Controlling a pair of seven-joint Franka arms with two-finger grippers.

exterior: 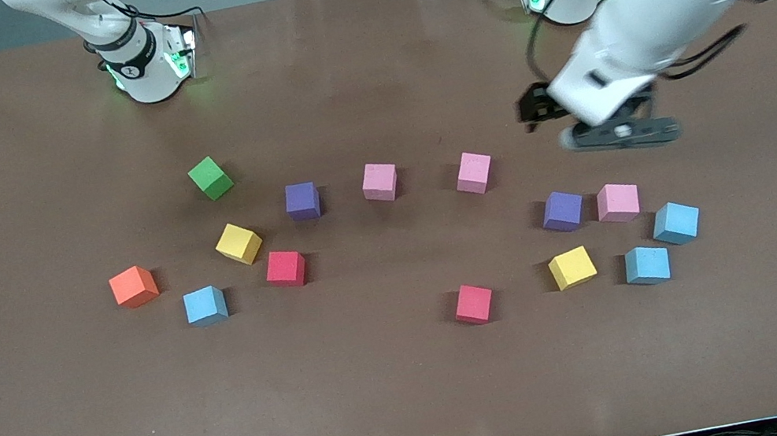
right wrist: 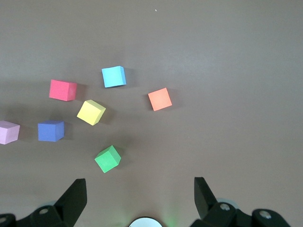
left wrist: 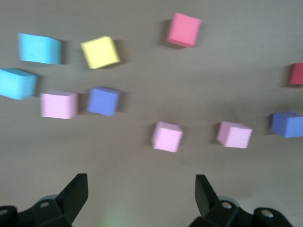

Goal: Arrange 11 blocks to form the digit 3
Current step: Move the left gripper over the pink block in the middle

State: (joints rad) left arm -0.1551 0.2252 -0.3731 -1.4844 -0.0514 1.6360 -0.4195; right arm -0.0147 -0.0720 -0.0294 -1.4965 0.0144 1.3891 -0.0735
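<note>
Toward the right arm's end of the table (exterior: pixel 421 404), in the middle band of the front view: green cube (exterior: pixel 210 178) highest, then yellow block (exterior: pixel 238 244), red block (exterior: pixel 285 268), blue block (exterior: pixel 206 305) and orange block (exterior: pixel 133 286), all apart.

Along the middle, in a loose row: purple block (exterior: pixel 302 201), pink block (exterior: pixel 380 181), second pink block (exterior: pixel 473 173).

Toward the left arm's end, in a tighter cluster: second purple block (exterior: pixel 563 210) just beside third pink block (exterior: pixel 618 202). Lower in the view: second yellow block (exterior: pixel 572 268), second blue block (exterior: pixel 647 264) and third blue block (exterior: pixel 675 222), the two blues just beside each other.

Alone at lower middle: second red block (exterior: pixel 473 304).

All loose and single, not yet set into any figure.

Up over bare table, higher in the front view than that cluster: left gripper (exterior: pixel 620 133). Spread wide, gripping nothing.

At the far left edge of the front view: right gripper (right wrist: pixel 137 201). Over bare table near the green cube, likewise spread wide and empty.
</note>
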